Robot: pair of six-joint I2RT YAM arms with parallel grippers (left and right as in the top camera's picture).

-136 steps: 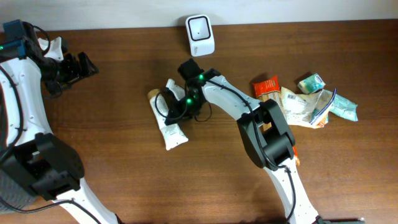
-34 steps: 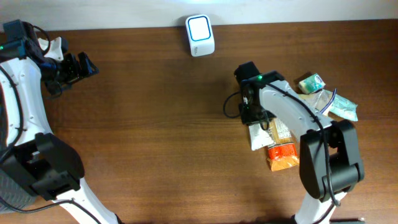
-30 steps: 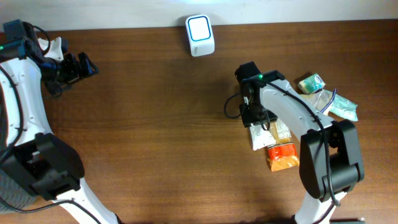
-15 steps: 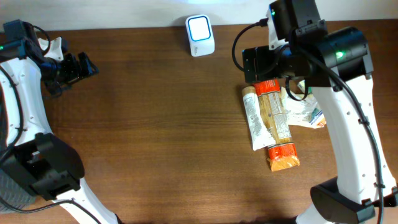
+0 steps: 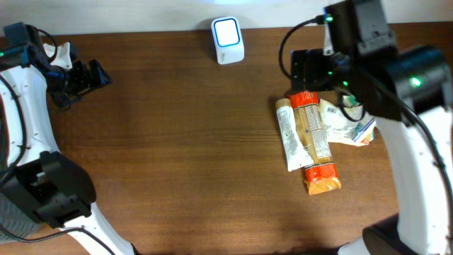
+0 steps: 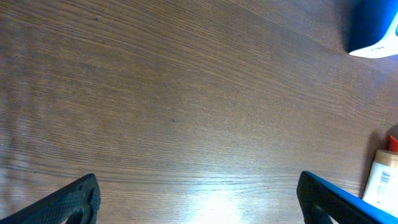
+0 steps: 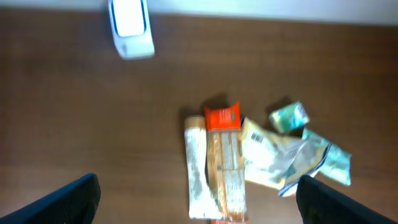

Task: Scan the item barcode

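Right hand spread wide; long white pouch flat.

No lettering is reading clearly in any view. Fine print is showing on the white packet and the orange-ended packet lying far right, too small and blurred to read.

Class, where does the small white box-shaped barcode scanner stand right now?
In the overhead view, the white barcode scanner stands at the wooden table's far edge, image-left of the long orange-ended snack packet.

Mock shop checkout — scanner, snack packets
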